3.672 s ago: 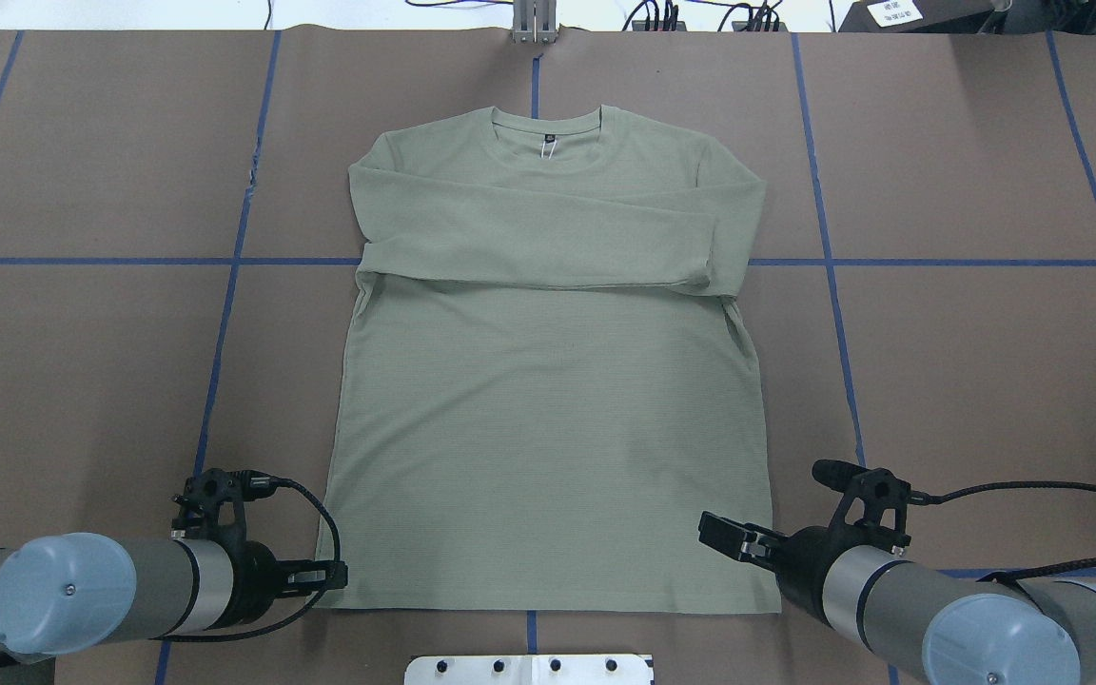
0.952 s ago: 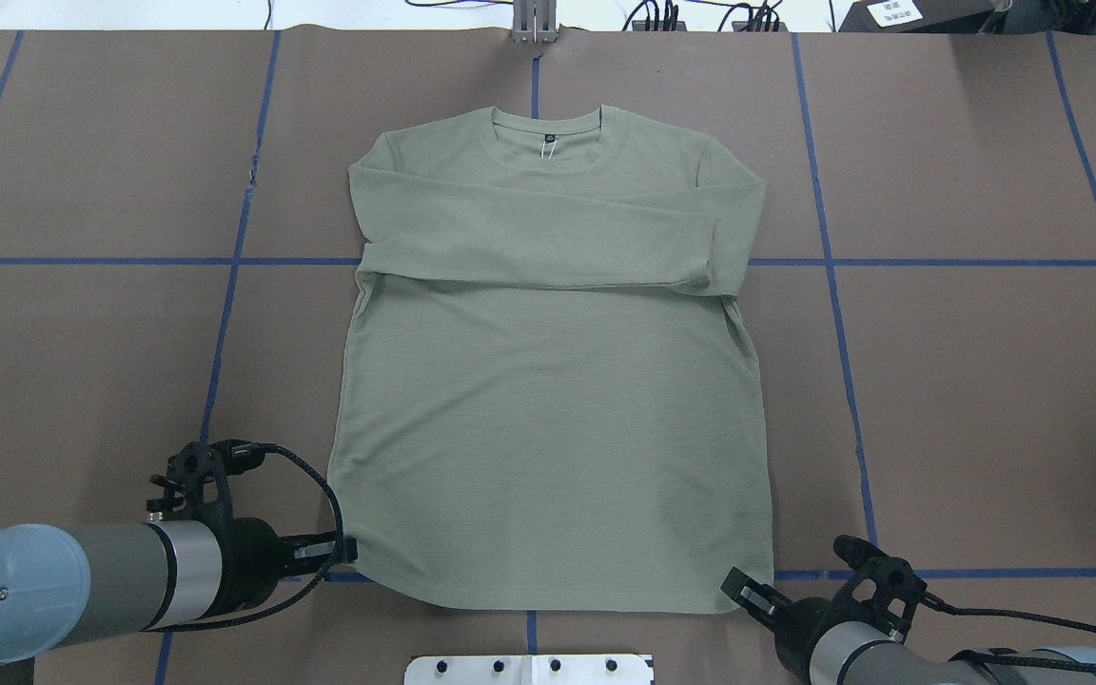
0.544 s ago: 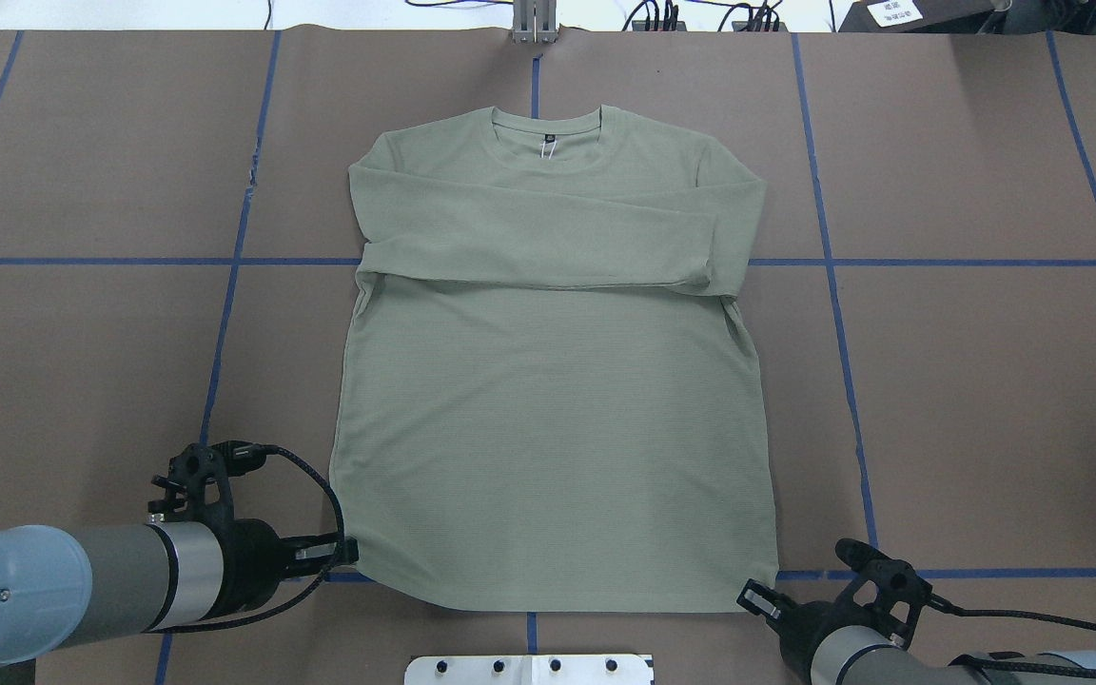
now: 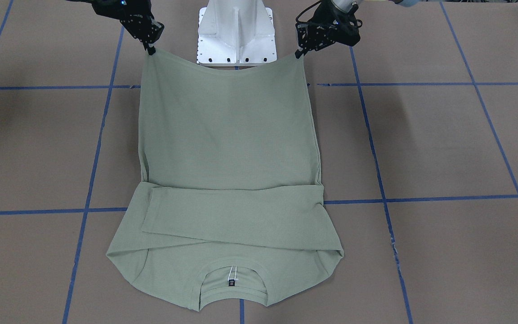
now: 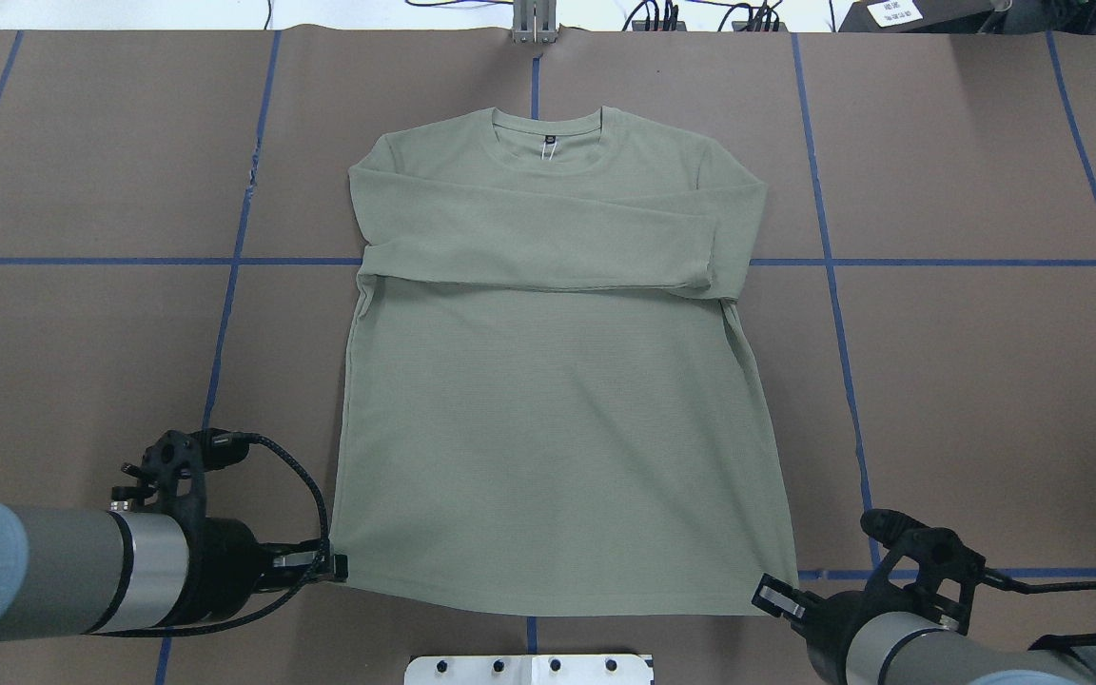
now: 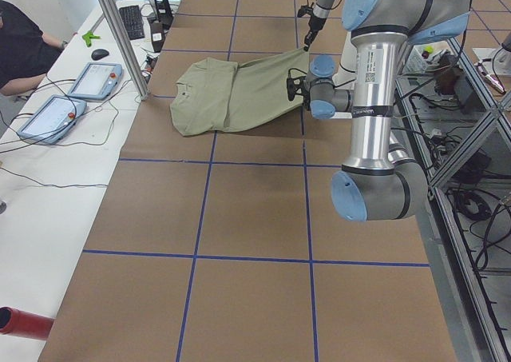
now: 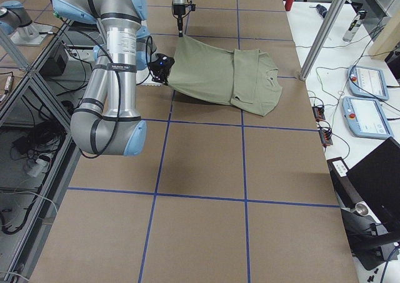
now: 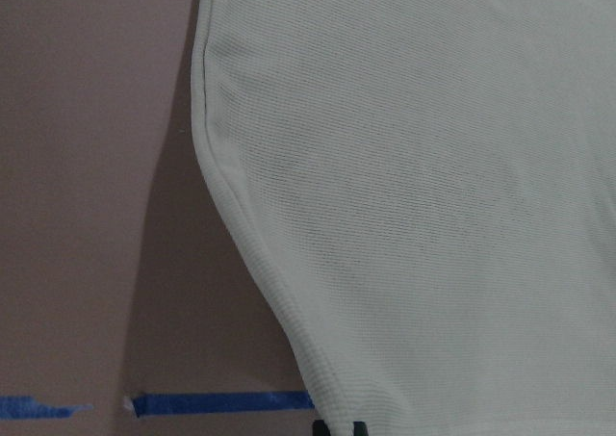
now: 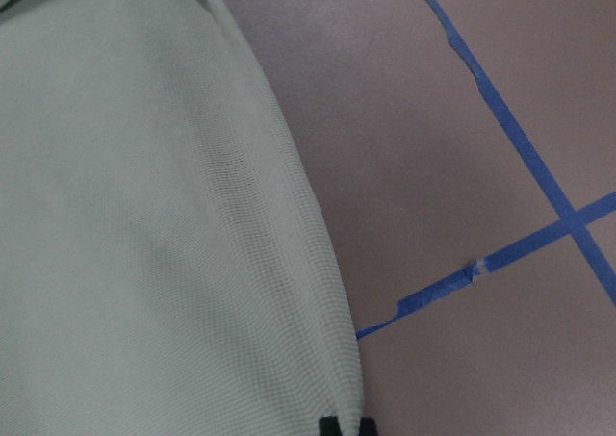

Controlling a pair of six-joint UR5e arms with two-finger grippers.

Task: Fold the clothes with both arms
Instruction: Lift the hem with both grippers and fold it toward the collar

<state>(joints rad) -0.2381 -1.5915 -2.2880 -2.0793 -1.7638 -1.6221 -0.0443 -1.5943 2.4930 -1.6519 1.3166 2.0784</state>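
Observation:
The pale sage-green shirt (image 5: 557,428) lies front up on the brown table, collar (image 5: 548,128) at the far side, both sleeves folded across the chest. My left gripper (image 5: 339,568) is shut on the near left hem corner. My right gripper (image 5: 765,595) is shut on the near right hem corner. In the front-facing view the left gripper (image 4: 298,54) and right gripper (image 4: 151,50) hold the hem stretched between them. The side views show the hem (image 7: 178,39) lifted off the table while the chest stays flat. Each wrist view shows the shirt (image 8: 433,166) (image 9: 144,215) running down to the fingertips.
The white pedestal base (image 4: 236,31) stands just behind the raised hem. Blue tape lines (image 5: 824,257) cross the brown table cover. A metal post (image 5: 534,24) rises at the far edge. A person (image 6: 20,46) sits at the side bench with control tablets (image 6: 94,78).
The right gripper went from over the hem to the right corner and shut on it. Both grippers then lifted the hem corners up off the table.

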